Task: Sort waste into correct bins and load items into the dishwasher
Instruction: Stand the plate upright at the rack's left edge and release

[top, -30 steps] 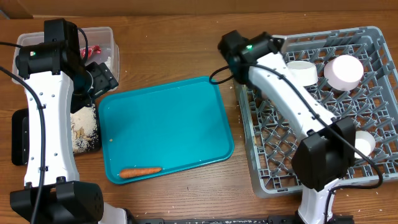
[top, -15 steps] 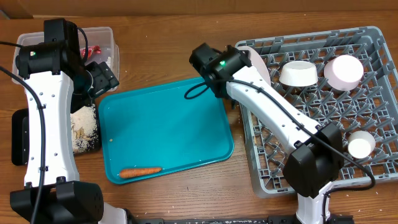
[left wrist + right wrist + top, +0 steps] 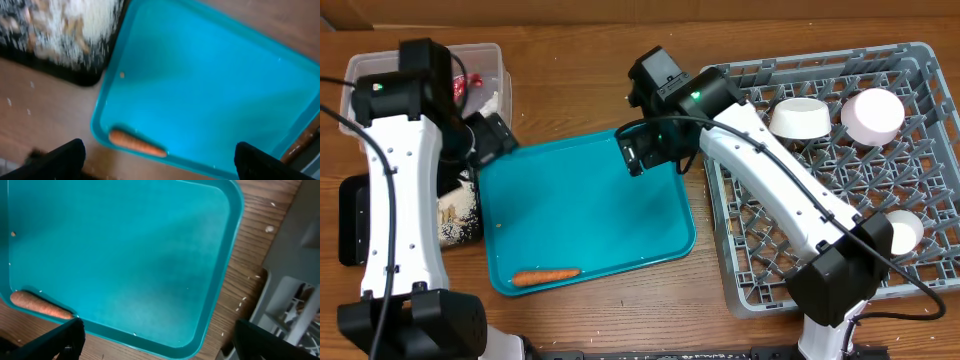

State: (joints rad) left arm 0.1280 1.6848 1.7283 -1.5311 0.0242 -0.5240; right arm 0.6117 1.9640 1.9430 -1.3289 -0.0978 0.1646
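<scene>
right hand (image 3: 638, 158) swung over teal tray (image 3: 590, 200) w/ carrot (image 3: 546, 276).

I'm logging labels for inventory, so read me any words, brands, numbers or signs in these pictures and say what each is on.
No text can be read.
The red wrapper in the clear tub may carry print, but it is too small to tell.
The teal tray, the dish rack, the white bowl and the pink cup show no lettering.

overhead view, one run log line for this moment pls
left gripper open, empty | right gripper open, empty, above teal tray | carrot in tray's near-left corner | dish rack holds white bowl, pink cup
</scene>
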